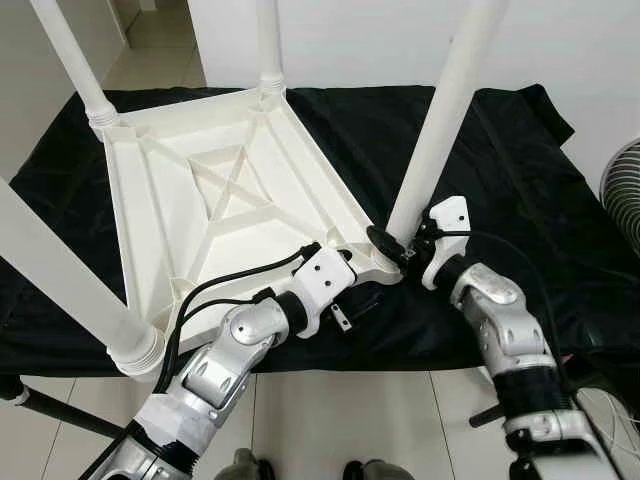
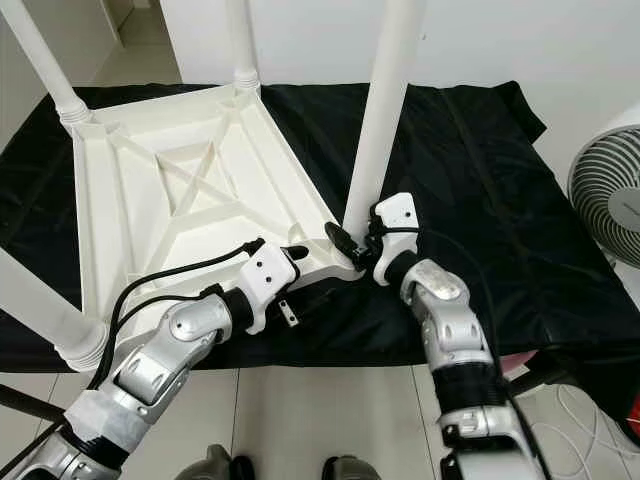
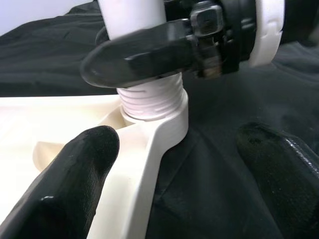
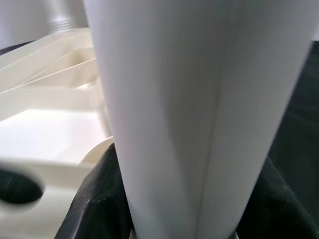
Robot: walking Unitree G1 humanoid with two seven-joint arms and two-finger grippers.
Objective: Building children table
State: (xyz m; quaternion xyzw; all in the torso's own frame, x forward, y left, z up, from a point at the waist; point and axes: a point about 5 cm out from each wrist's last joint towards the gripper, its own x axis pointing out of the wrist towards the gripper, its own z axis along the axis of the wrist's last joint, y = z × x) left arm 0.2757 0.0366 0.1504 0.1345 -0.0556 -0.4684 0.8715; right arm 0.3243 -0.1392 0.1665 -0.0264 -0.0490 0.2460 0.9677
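Upturned white children table [image 1: 215, 190] on the black-draped surface [image 1: 500, 150], legs up.
Right tool [image 1: 392, 246] clenched around the near-right leg [image 1: 445, 105] just above its threaded socket; left tool [image 3: 169, 174] released, fingers [image 3: 70, 184] straddling that corner.

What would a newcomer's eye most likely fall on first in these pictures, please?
Most striking is the white table top, lying upside down on a black cloth, with white legs rising from its corners. At the near right corner, the right tool grips the base of one leg, just above its threaded socket. The left tool is open, one finger over the table's corner and the other over the cloth.
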